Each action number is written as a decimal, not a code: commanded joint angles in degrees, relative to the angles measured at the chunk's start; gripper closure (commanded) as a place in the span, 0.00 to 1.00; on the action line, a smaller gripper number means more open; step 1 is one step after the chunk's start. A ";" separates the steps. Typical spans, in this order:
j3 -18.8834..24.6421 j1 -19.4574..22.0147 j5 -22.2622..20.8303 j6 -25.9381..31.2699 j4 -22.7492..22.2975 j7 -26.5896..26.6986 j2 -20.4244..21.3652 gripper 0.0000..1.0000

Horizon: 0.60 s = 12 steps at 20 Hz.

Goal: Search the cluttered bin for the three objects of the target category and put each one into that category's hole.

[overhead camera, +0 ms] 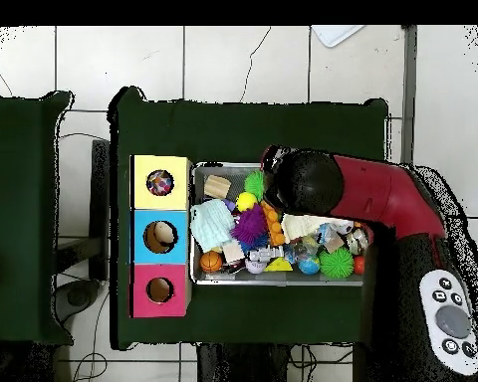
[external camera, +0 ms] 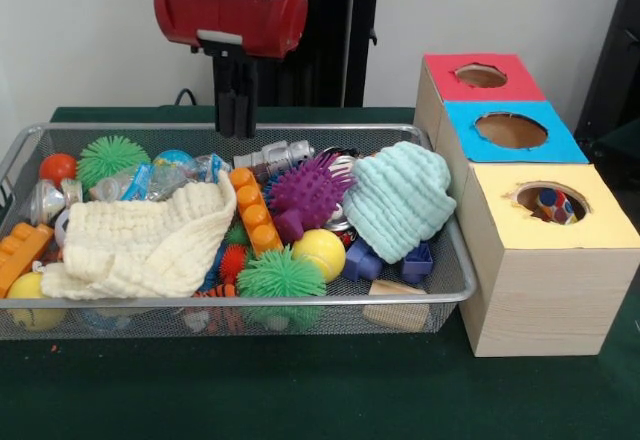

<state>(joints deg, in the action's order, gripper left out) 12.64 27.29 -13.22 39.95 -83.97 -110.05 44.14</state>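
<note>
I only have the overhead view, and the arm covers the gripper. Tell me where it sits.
Observer: The gripper hangs above the bin's near side, clear of the toys.
Operator: Now report what the arm hides in the bin.
Observer: An orange brick lies at one end of the bin, next to a cream cloth.

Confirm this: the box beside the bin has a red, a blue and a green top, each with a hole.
Wrong in one respect. The front view shows the box beside the bin topped red, blue and yellow, not green. Each top does have a hole.
</note>
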 commanded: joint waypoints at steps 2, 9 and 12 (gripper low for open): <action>4.98 0.86 -0.83 0.70 -1.28 5.11 -0.56 1.00; 4.86 0.57 -1.09 1.61 -0.51 4.84 -1.01 1.00; 4.71 0.56 -1.21 1.84 0.12 4.83 -1.20 1.00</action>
<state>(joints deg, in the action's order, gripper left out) 13.11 27.40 -13.23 39.95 -83.69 -110.05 44.49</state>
